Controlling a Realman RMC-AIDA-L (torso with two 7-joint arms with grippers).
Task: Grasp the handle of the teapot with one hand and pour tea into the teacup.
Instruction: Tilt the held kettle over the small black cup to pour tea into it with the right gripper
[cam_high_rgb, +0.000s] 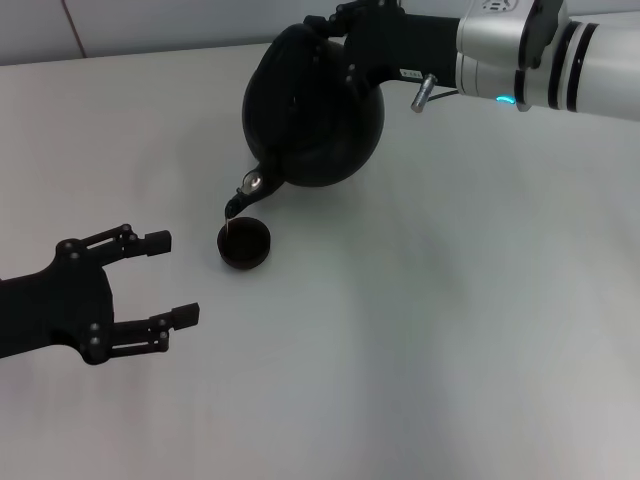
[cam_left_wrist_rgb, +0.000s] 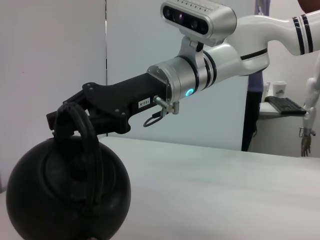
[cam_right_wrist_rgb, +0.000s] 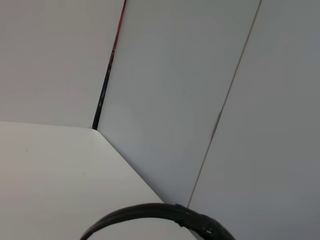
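Observation:
The matte-black teapot (cam_high_rgb: 315, 115) hangs tilted above the white table, its spout (cam_high_rgb: 243, 192) pointing down at the small black teacup (cam_high_rgb: 245, 244). A thin thread of tea (cam_high_rgb: 229, 226) runs from the spout into the cup. My right gripper (cam_high_rgb: 345, 30) is shut on the handle (cam_high_rgb: 318, 24) at the pot's top. In the left wrist view the same right gripper (cam_left_wrist_rgb: 65, 117) clamps the black hoop handle (cam_left_wrist_rgb: 89, 137) over the teapot (cam_left_wrist_rgb: 65, 195). A dark arc of the handle (cam_right_wrist_rgb: 160, 212) shows in the right wrist view. My left gripper (cam_high_rgb: 178, 278) rests open, to the left of the cup and nearer the table's front.
The white table (cam_high_rgb: 450, 320) spreads to the right and front of the cup. A pale wall (cam_high_rgb: 150, 25) stands behind its far edge. A desk with a keyboard (cam_left_wrist_rgb: 287, 104) stands far off in the room.

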